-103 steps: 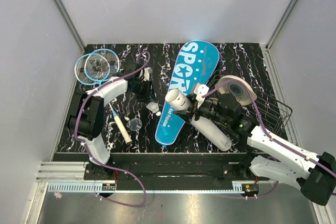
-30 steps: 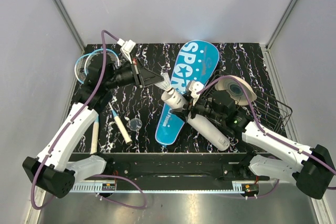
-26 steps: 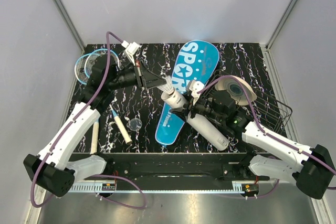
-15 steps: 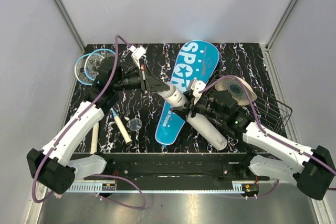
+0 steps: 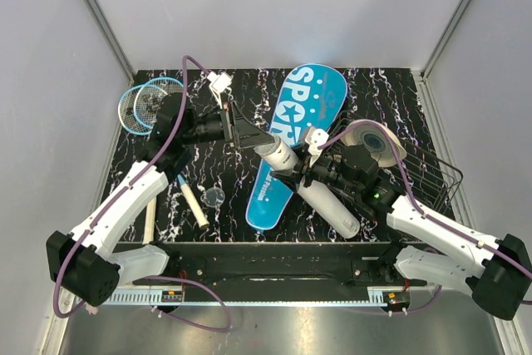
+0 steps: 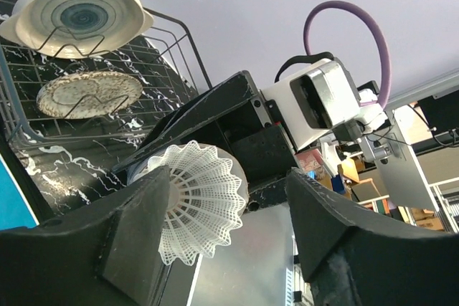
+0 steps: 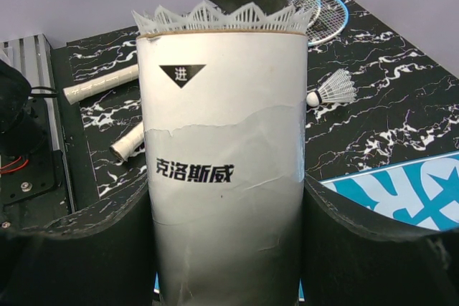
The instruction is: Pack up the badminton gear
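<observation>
Shuttlecock (image 6: 197, 202), small and white with a netted skirt, sits at the lower centre of the left wrist view. Its skirt rests against one black finger of the left gripper (image 5: 254, 138) with a gap to the other, so those fingers stand spread wider than the skirt. Its cork is hidden. In the right wrist view only the skirt's toothed rim pokes above the mouth of the long white cardboard tube (image 7: 226, 177). The right gripper (image 5: 302, 175) clamps that tube from both sides at mid-frame of the top view, where it overlaps the blue racket-shaped "SPORT" cover (image 5: 301, 118). From above, the left gripper covers the shuttlecock only in part. A second white shuttlecock (image 7: 331, 91) lies on the black marbled table (image 5: 391, 97), at the right of the right wrist view. Two light-blue-framed rackets (image 5: 151, 106) lie at upper left, their shafts crossed by the left arm. The black wire basket (image 5: 434, 179) at right is partly covered by the right arm. A second ago the shuttlecock showed clear of the tube mouth; the left gripper has since moved up against it.
</observation>
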Available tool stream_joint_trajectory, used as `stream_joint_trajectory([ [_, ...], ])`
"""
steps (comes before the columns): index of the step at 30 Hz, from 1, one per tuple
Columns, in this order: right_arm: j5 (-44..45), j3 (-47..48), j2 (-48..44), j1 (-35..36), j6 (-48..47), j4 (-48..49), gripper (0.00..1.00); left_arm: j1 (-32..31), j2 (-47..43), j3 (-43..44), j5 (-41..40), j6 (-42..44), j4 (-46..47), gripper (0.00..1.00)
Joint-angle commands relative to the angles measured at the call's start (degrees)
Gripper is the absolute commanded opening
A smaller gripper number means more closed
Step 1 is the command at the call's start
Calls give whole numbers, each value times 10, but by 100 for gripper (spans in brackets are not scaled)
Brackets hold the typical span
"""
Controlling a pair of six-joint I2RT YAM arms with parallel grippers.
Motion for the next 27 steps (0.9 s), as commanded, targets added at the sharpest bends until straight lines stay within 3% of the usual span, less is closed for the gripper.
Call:
stream_joint_trajectory([
  [1,-4,-2,-13,3,7,34,26,-3,7,3,33,-11,53,72],
  [7,-4,-1,-10,4,7,38,26,-16,29,2,43,-2,16,73],
  [14,-7,2,-3,3,9,44,26,-52,33,-50,42,-69,147,77],
  [17,-6,2,-4,3,9,44,25,-52,37,-56,43,-76,155,79],
  [19,-7,1,-4,3,9,41,26,-52,41,-43,48,-48,128,79],
  [23,-7,0,-6,3,5,33,26,-44,33,44,33,75,-72,82],
  [27,-12,-1,-1,3,-5,19,26,6,6,73,24,109,-112,83],
])
